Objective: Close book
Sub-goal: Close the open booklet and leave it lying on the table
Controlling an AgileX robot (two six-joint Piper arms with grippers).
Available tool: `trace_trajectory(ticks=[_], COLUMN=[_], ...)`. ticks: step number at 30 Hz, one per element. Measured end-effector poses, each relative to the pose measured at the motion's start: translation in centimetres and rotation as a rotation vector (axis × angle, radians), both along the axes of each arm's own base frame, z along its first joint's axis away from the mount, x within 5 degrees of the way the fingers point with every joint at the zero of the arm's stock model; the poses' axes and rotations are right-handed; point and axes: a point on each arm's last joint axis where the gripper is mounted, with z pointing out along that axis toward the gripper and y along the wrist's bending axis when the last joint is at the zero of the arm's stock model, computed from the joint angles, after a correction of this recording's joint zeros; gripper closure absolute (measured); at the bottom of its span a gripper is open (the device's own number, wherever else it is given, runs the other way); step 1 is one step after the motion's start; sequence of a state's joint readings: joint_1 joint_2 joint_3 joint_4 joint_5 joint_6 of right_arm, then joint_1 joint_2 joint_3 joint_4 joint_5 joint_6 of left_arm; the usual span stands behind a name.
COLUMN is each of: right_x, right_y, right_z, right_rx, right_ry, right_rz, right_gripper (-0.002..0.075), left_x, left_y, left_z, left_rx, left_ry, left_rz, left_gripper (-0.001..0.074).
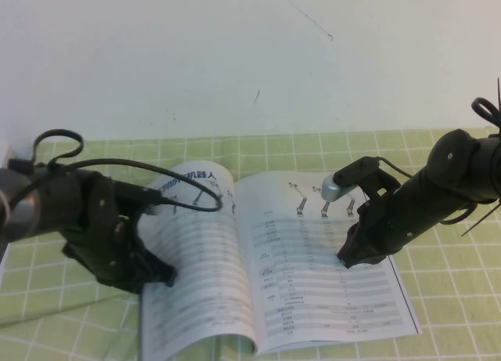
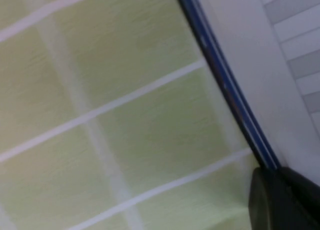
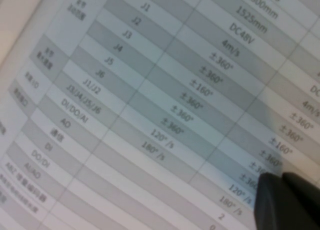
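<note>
Book (image 1: 274, 275) lies open and flat on the green checked cloth (image 1: 458, 298), mid-table, its left page partly hidden behind the left gripper (image 1: 162, 273). That gripper sits at the book's left edge, and whether it is parted or closed cannot be told. The right gripper (image 1: 348, 259) rests tip-down on the right page, fingers drawn together.
</note>
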State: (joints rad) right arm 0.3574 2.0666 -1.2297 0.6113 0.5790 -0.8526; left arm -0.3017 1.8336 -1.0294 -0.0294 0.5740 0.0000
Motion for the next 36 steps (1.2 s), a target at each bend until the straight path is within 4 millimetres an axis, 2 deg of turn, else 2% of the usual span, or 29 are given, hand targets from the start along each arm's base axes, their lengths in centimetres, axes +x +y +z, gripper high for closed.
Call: trace_trajectory(ticks=[8,16,19,23,24,27,32,36], right_x=[0.0,1.0,1.4,2.0,2.1,2.1,0.4,-2.9], right_y=[0.0,0.3,0.0,-2.4,-3.4,-5.5,-8.0,-8.9], right_z=[0.0,1.0,1.9,5.2,6.6,10.4,17.0,21.4], right_rx=[0.001,-0.014,-0.114,-0.413,-0.52,-0.673,-0.62,-0.535], right_ry=[0.002,0.005,0.004,-0.04,-0.063,-0.138,-0.264,-0.367], right_rz=[-0.009,0.028,0.04,0.046,0.024,-0.074,-0.255,-0.312], right_gripper=[0.0729,0.0729,0.0729,0.0729,0.0729,0.0729,0.0729,0.0729], left_x=[0.9,2.7,2.8,2.6,2.4,2.0,1.4,-0.4], left_y=[-4.5,-8.6,-9.3,-8.9,-8.5,-6.9,-3.4,-0.4], left_z=[1.6,5.8,6.9,8.5,9.1,10.3,12.8,16.1], left_rx=[-0.154,-0.489,-0.528,-0.479,-0.432,-0.255,0.009,0.107], left_ry=[-0.008,-0.092,-0.126,-0.176,-0.193,-0.237,-0.303,-0.392], left_rz=[0.007,-0.061,-0.138,-0.211,-0.23,-0.247,-0.16,-0.081], left_gripper=[0.0738,0.0738,0.0738,0.0738,0.0738,0.0738,0.0738,0.0738])
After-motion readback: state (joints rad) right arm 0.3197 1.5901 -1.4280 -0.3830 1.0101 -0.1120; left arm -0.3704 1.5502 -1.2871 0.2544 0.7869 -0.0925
